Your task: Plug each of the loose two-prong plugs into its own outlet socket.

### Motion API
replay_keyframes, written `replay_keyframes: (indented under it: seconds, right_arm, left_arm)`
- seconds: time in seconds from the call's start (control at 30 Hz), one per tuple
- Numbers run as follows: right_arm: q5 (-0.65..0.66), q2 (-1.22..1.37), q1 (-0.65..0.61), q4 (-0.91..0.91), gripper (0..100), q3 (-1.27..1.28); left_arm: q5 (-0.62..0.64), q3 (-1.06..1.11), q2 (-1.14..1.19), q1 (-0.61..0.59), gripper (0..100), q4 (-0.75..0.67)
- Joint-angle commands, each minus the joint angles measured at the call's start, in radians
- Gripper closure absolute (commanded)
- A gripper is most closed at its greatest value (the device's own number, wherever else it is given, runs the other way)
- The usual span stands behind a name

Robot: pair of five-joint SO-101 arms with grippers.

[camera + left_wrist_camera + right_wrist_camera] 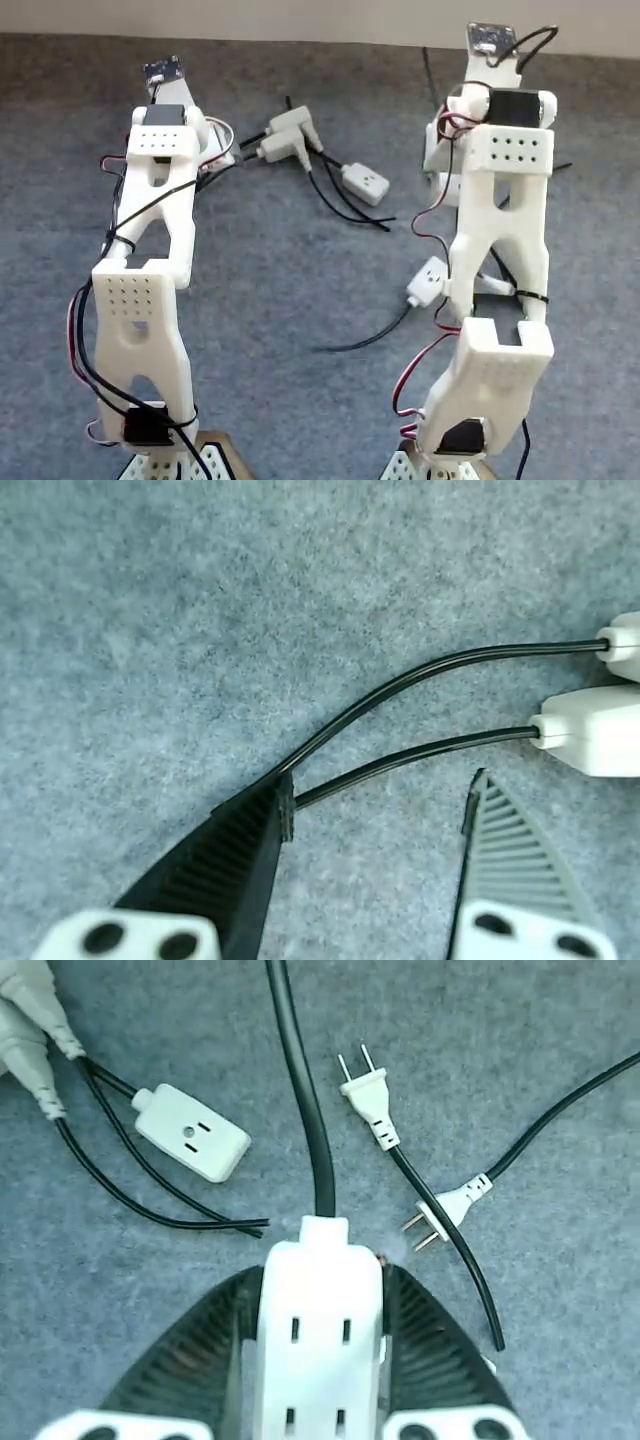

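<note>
On grey carpet (270, 290): plugs (368, 1088); right claw (322, 1272) grips socket (320, 1350).

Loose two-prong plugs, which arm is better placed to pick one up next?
Left, most likely. The left end effector is open and empty, while the right end effector is shut on the outlet block, so it cannot grasp the two-prong plugs lying beyond it.

Bright, even, diffuse light. Faint soft shadows hug the cords (300, 1080) and arms (140, 300) on the carpet (280, 270). The arms' white looks slightly washed.
</note>
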Motion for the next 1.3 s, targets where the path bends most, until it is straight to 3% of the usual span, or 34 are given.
replay_keyframes:
  seconds: [0.0,0.2,0.43,0.63,0.77,0.93,1.27]
  right_arm:
    - [0.005,-0.024,-0.05,0.051,95.1,-0.097]
    - [0.006,-0.024,-0.108,0.065,95.1,-0.22]
    - [0.006,-0.021,-0.282,0.061,95.1,0.087]
    - [-0.011,-0.022,-0.49,0.059,95.1,0.119]
    - [-0.112,0.007,-0.582,0.018,95.1,0.128]
    - [-0.204,0.171,-0.602,-0.084,95.1,0.122]
    - [-0.689,0.509,-0.599,-0.291,95.0,-0.016]
  left_arm:
    - [0.006,-0.01,-0.027,-0.013,72,-0.015]
    - [0.006,-0.01,-0.025,-0.015,72,-0.015]
    - [0.009,-0.008,-0.027,-0.036,72,-0.041]
    - [0.157,-0.01,-0.027,-0.116,72,-0.054]
    - [0.23,-0.01,-0.027,-0.202,72,-0.074]
    - [0.338,-0.007,-0.024,-0.289,72,-0.072]
    - [0.365,-0.005,-0.022,-0.297,72,-0.072]
